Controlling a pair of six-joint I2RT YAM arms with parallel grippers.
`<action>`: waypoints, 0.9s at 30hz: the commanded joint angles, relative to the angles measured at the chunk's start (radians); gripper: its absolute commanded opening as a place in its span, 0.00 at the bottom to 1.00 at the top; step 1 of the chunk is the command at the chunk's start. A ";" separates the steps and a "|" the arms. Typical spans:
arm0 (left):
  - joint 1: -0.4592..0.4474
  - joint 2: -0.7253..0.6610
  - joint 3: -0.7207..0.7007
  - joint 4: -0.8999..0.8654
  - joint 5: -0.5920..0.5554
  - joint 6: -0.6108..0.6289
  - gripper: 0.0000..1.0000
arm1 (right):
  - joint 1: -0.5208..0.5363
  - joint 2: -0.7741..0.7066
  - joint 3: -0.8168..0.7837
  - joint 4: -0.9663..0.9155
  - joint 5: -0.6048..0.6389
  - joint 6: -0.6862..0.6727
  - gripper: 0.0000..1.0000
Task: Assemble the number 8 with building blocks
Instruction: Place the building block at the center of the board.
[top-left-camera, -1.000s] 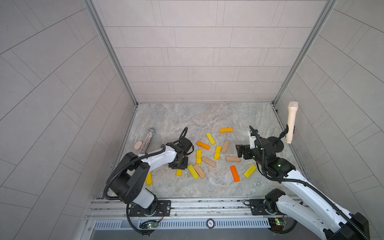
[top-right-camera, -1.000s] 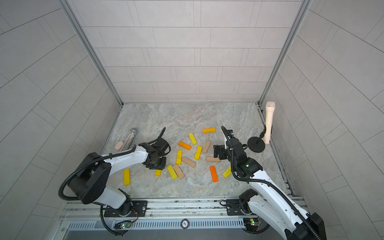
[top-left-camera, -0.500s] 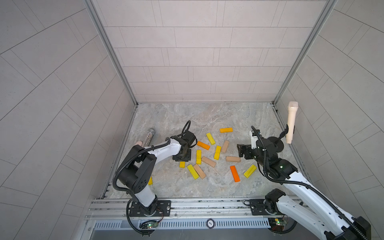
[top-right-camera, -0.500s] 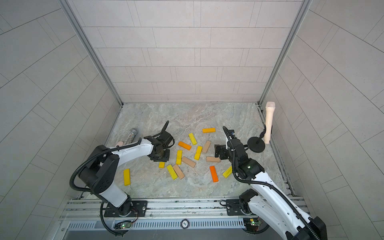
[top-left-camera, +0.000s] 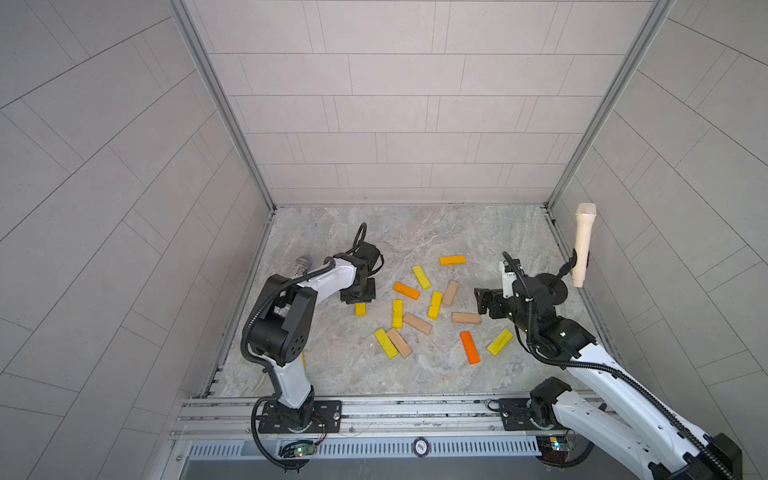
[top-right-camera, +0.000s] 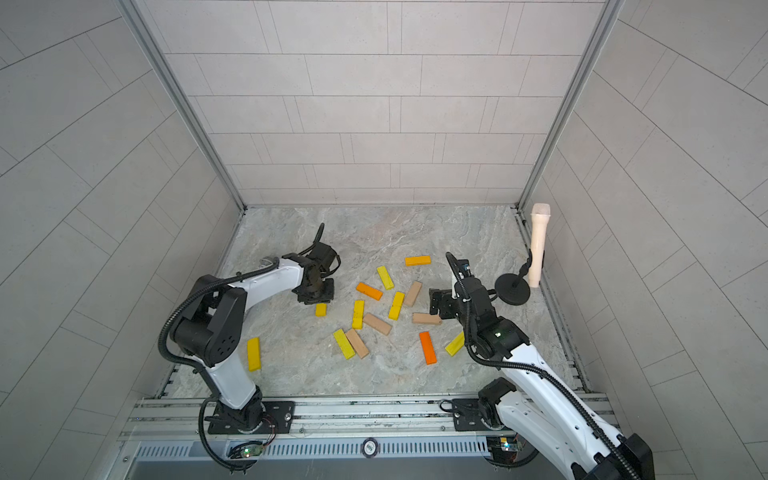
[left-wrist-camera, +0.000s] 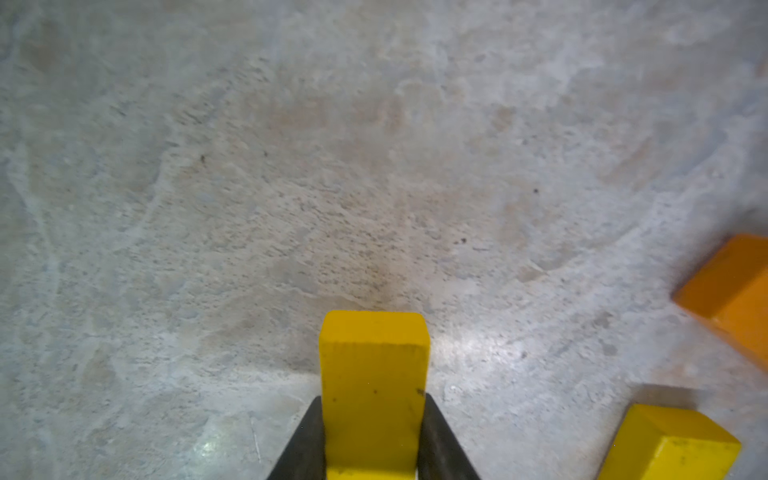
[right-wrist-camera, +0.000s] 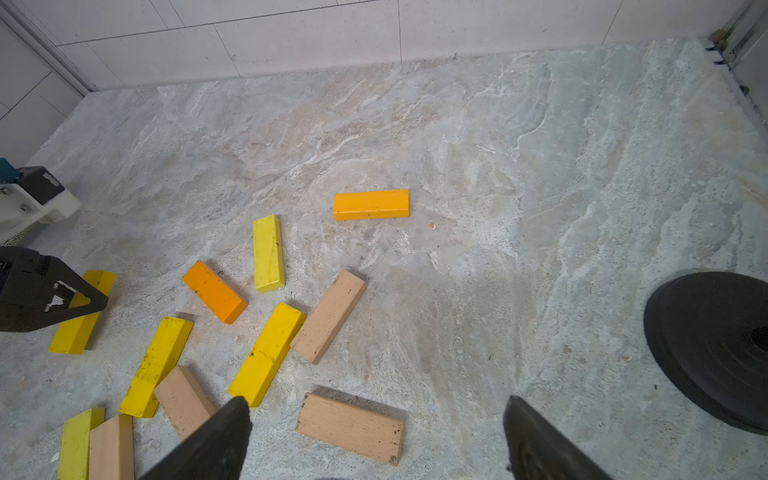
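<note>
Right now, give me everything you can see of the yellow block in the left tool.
The yellow block is a small rectangular bar, painted wood by its look, with rounded edges and small dark scuffs. The left tool is shut on it, one finger against each long side, one end sticking out past the fingertips. It sits low over the marbled floor; contact is unclear. No other block touches it.

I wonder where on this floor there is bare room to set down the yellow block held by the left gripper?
The widest bare patch lies between the back wall and the far orange block. Another strip runs along the front rail. The middle, between the left gripper and the right gripper, is crowded with scattered blocks.
</note>
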 joint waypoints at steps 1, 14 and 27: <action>0.012 0.034 0.050 -0.037 -0.008 0.016 0.19 | 0.002 -0.010 0.020 -0.012 0.026 0.010 0.96; 0.058 0.125 0.142 -0.065 0.007 0.052 0.19 | 0.003 -0.017 0.015 -0.016 0.035 0.013 0.96; 0.101 0.188 0.237 -0.149 -0.033 0.134 0.18 | 0.003 -0.024 0.012 -0.017 0.038 0.015 0.96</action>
